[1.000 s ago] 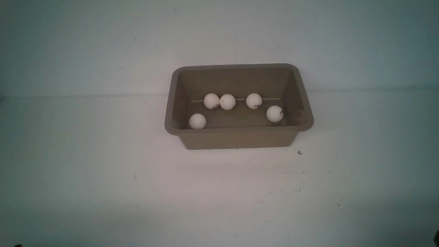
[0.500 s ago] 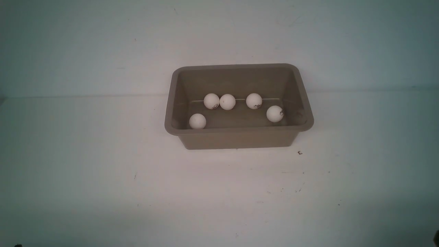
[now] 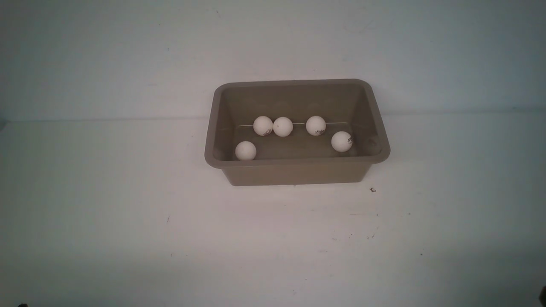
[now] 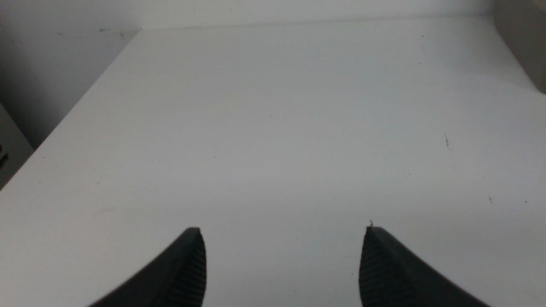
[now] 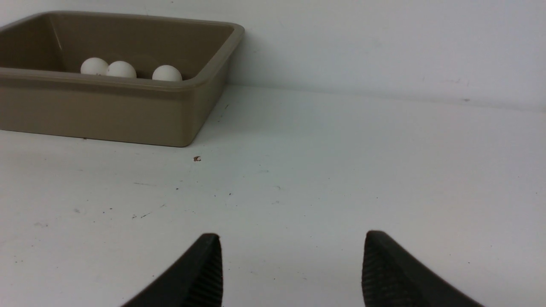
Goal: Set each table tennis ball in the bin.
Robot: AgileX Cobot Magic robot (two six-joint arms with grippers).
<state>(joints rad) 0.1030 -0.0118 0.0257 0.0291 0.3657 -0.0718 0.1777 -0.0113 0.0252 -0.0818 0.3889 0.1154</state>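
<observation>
The grey-brown bin [image 3: 294,170] stands at the middle of the white table, against the back wall. Several white table tennis balls lie inside it: three in a row along the far side [image 3: 263,125] [image 3: 283,126] [image 3: 316,125], one near the right wall [image 3: 342,141] and one at the front left corner [image 3: 245,150]. In the right wrist view the bin [image 5: 128,115] shows three ball tops [image 5: 121,69]. My left gripper [image 4: 283,232] is open over bare table. My right gripper [image 5: 292,236] is open too, with nothing between its fingers. Neither arm shows in the front view.
A small dark speck [image 3: 373,189] lies on the table just off the bin's front right corner, also seen from the right wrist as a speck [image 5: 196,158]. The table's left edge [image 4: 64,123] drops off in the left wrist view.
</observation>
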